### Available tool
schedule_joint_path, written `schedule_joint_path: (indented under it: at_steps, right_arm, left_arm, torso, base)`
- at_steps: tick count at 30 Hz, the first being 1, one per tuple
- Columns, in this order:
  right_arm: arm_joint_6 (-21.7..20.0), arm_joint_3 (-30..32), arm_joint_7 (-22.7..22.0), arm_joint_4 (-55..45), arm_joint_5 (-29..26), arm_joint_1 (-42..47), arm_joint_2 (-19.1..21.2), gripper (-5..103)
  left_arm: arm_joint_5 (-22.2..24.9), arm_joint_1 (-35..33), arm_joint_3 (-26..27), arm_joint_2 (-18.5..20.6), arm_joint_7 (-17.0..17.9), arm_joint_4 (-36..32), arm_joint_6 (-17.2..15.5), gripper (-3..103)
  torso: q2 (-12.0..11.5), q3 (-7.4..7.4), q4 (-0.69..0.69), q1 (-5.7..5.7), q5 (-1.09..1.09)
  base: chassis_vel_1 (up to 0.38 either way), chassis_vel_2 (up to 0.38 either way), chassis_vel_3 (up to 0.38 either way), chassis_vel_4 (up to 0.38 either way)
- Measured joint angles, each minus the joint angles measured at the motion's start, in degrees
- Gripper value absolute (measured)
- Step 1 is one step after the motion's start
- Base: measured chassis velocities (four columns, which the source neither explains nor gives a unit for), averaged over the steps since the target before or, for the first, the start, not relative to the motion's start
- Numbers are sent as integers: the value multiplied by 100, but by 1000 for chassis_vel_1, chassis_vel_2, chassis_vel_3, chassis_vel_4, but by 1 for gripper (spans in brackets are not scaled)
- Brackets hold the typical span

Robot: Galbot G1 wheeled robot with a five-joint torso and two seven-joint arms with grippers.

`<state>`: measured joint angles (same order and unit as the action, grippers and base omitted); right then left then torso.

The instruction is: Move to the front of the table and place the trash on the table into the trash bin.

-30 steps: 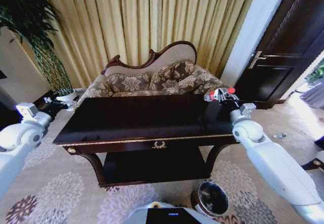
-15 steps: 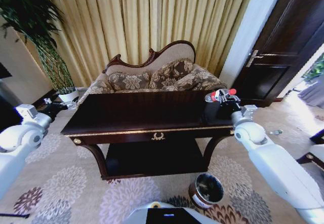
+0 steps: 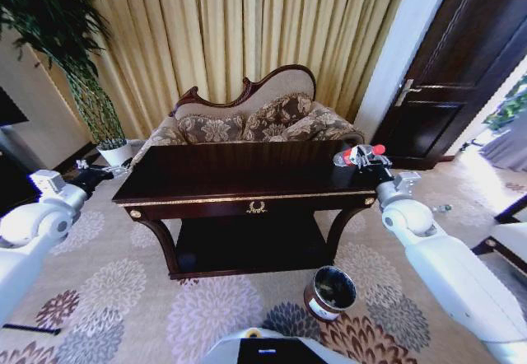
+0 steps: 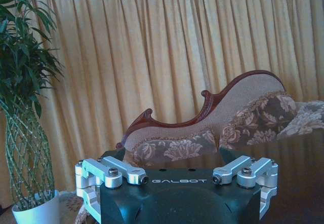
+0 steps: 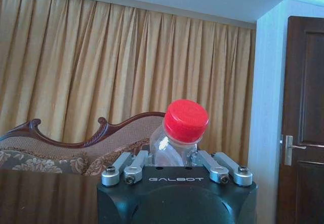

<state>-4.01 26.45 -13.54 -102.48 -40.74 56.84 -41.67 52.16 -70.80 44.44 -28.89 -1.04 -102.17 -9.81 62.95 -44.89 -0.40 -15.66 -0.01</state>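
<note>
**Right gripper holds the bottle above the table's right end**

In the head view, the right gripper (image 3: 365, 157) sits at centre right of the frame, clamped on a clear plastic bottle (image 3: 356, 155) with a red cap that lies sideways over the right end of the dark-brown table (image 3: 239, 184). The right wrist view shows the same bottle (image 5: 178, 138) gripped between the closed-in fingers (image 5: 129, 169), its red cap pointing toward the camera.

The left gripper (image 3: 105, 170) hangs at centre left of the frame, just off the table's left end, near a white plant pot (image 3: 114, 151). In the left wrist view its fingers (image 4: 114, 171) stand apart with nothing between them.

The trash bin (image 3: 330, 292), round with a black liner, stands on the patterned carpet at lower centre right, in front of the table's right leg. A floral sofa (image 3: 255, 121) sits behind the table against gold curtains (image 3: 239, 26).
</note>
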Motion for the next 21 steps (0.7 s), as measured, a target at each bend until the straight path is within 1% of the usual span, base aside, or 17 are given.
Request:
schedule_joint_path:
  at_steps: [5,11,14,19,21]
  right_arm:
    - [-2,-7,-9,-11,0,8,-3,29]
    - [5,-48,-16,-11,5,17,-31,29]
    - [34,-108,-30,0,19,20,-60,29]
    - [48,-138,-26,85,60,86,-122,29]
    - [86,-143,47,257,151,209,-182,29]
  left_arm:
    - [-1,-2,-3,-3,-6,7,0,100]
    - [0,12,-24,-24,-13,16,5,100]
    - [-7,18,-54,-74,-13,21,14,100]
    - [-37,21,-80,-133,-13,22,34,100]
    - [-52,22,-90,-178,-12,23,44,100]
  torso:
    - [0,0,-1,0,1]
    - [1,2,-1,3,1]
    - [2,2,2,3,-1]
    - [5,4,-3,7,1]
    - [5,3,2,7,1]
  base:
    - [216,-212,-239,214]
    - [271,-269,-266,279]
    - [242,-240,-244,236]
    - [116,-152,-146,114]
    - [2,-28,-34,19]
